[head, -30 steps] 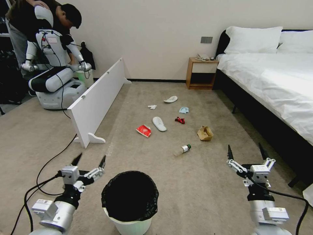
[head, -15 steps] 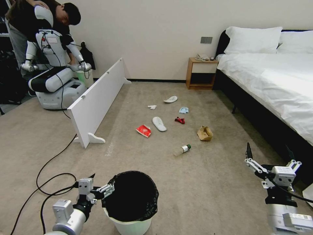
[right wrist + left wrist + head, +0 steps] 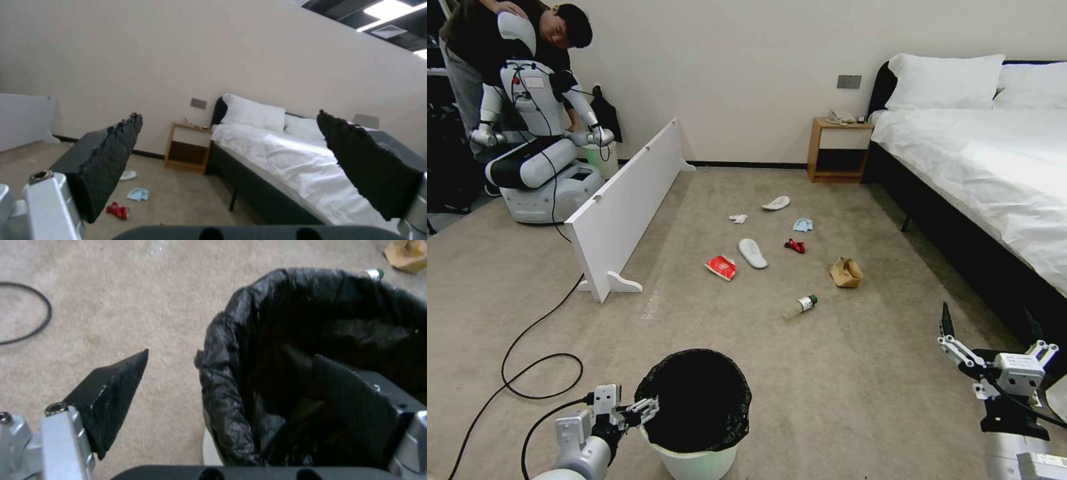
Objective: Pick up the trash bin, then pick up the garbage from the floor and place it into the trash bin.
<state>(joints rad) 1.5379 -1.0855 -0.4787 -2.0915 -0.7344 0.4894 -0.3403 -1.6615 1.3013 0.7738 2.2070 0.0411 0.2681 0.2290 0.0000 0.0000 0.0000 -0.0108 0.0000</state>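
The trash bin (image 3: 694, 460), white with a black liner, stands on the carpet right in front of me. My left gripper (image 3: 642, 407) is open at the bin's left rim. In the left wrist view the left gripper (image 3: 231, 355) straddles the lined rim (image 3: 222, 380), one finger outside and one inside. My right gripper (image 3: 990, 328) hangs open and holds nothing, low at the right near the bed. The garbage lies farther out: two white slippers (image 3: 752, 253) (image 3: 776, 203), a red packet (image 3: 721, 267), a brown paper bag (image 3: 846, 272), a bottle (image 3: 800, 306), a red can (image 3: 794, 246), a blue mask (image 3: 802, 225) and a tissue (image 3: 738, 218).
A low white board (image 3: 627, 200) stands on the floor at the left, with another robot (image 3: 534, 133) and a person behind it. A black cable (image 3: 540, 373) loops on the carpet left of the bin. The bed (image 3: 994, 180) lines the right side, a nightstand (image 3: 839, 150) beside it.
My left gripper has dropped and swung right onto the bin's rim. My right gripper has risen slightly and drifted toward the right. The litter has not moved.
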